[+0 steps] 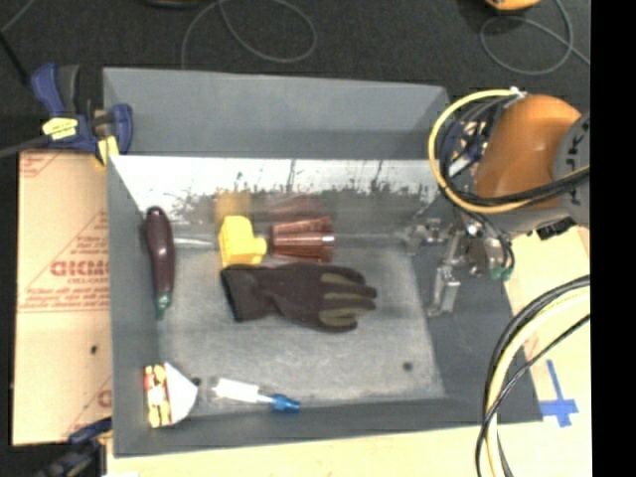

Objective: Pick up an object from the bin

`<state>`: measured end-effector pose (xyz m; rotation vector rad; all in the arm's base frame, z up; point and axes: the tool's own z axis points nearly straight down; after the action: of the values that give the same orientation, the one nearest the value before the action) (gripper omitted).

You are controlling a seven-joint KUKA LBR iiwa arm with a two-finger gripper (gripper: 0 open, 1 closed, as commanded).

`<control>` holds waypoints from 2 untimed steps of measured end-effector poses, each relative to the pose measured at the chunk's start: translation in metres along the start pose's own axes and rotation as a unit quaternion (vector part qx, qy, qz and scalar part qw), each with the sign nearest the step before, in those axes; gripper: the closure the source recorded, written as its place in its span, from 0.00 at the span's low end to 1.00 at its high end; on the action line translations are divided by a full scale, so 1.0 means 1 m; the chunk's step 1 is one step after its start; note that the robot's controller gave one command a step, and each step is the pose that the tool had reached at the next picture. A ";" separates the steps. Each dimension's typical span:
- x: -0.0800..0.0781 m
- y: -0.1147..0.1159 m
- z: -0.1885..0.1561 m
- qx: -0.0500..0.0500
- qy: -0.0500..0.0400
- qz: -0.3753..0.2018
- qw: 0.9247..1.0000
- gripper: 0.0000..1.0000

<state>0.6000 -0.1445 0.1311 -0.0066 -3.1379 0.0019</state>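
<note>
Hanging at the right side of the grey metal bin [298, 117], the gripper [443, 296] sits below the arm's orange wrist cover [522, 152], with yellow and black cables looped about it. It is over bare bin floor, close to the right wall. Open or closed: cannot tell from this angle. Nothing seen held.

Nearest thing: a dark fabric glove [298, 296], lying flat mid-bin, to the gripper's left and apart from it. Its cuff points left, and the olive-tinted finger ends point right, toward the gripper.

Just behind the glove's cuff is a small yellow block [241, 241]. A reddish-brown cylinder [301, 238] lies on its side against the block's right face. Whether the two are one item cannot be told.

Along the left wall is a dark maroon tool handle [158, 251], lying lengthwise front to back, with a pale tip at its near end. It is well apart from the gripper.

Near-left corner: a crumpled white, red and yellow packet [167, 394]. Just right of it lies a white tube with a blue cap [248, 397], along the front wall with the cap pointing right.
</note>
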 end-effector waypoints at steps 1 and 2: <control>-0.002 0.000 -0.005 0.001 -0.004 -0.001 1.000 0.00; 0.028 0.048 0.017 0.000 -0.004 0.036 0.999 0.00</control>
<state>0.5717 -0.0967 0.1145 -0.1190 -3.1431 0.0028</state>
